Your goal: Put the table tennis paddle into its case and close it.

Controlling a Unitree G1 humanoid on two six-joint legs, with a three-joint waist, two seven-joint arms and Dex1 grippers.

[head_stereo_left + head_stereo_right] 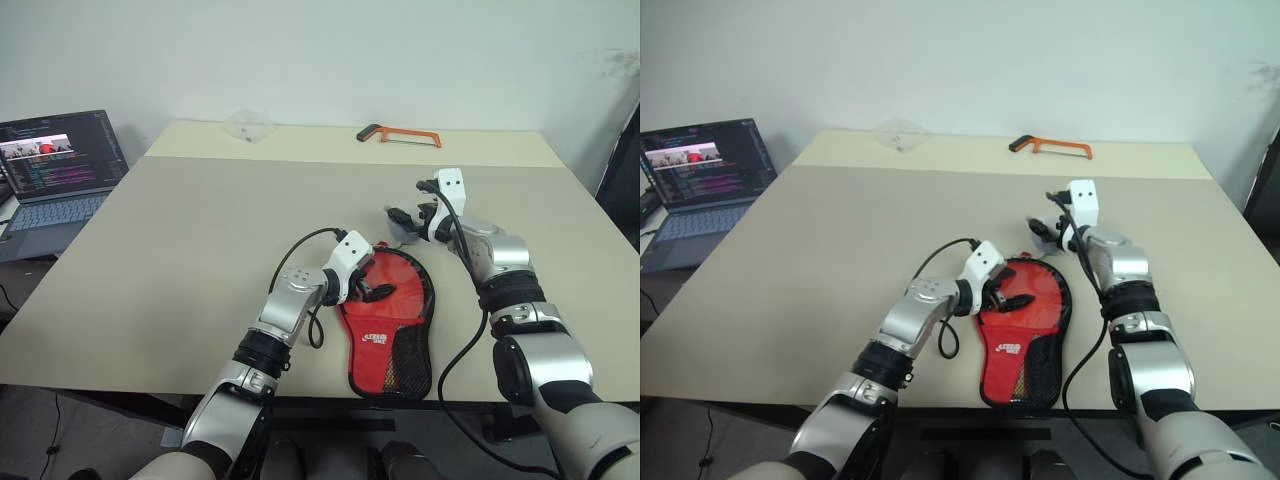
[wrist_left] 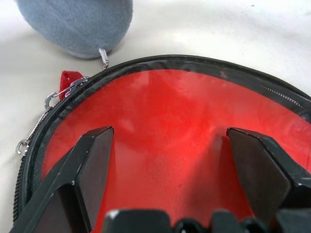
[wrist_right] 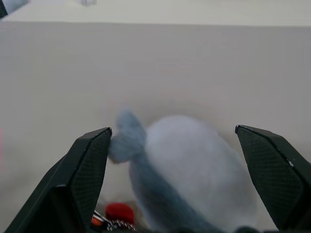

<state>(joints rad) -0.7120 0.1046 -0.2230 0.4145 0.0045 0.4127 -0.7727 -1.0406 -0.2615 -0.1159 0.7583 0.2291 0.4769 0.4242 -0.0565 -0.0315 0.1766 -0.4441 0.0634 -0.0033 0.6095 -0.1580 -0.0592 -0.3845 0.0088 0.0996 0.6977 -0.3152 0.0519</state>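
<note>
Paddle case (image 1: 388, 325), red side with white logo and black mesh pocket uppermost, is shown lying flat on the bench (image 1: 200, 240) near its front edge, between the two arms. The round end is directed away from the robot and the narrow handle end toward it. The table tennis paddle itself cannot be made out as a separate object; the smooth red surface seen through the left wrist camera, ringed by the black zip band, may be either the paddle's face or the case's cover, and this cannot be decided. Whether the zip is fully drawn cannot be told either; a zip pull on a short chain with a red tab (image 2: 68, 80) is seen at the rim of the round end, beside a small grey-blue plush toy that rests on the bench just beyond the case.

Left gripper (image 1: 372, 290) is held low over the round end of the case, its jaws partly open and holding nothing. Right gripper (image 1: 408, 222) is held just above the grey-blue plush toy, its jaws wide apart and empty.

Insertion is judged probably complete, since no paddle lies loose on the bench. Closure is judged the remaining step, the zip pull not yet being grasped.
</note>
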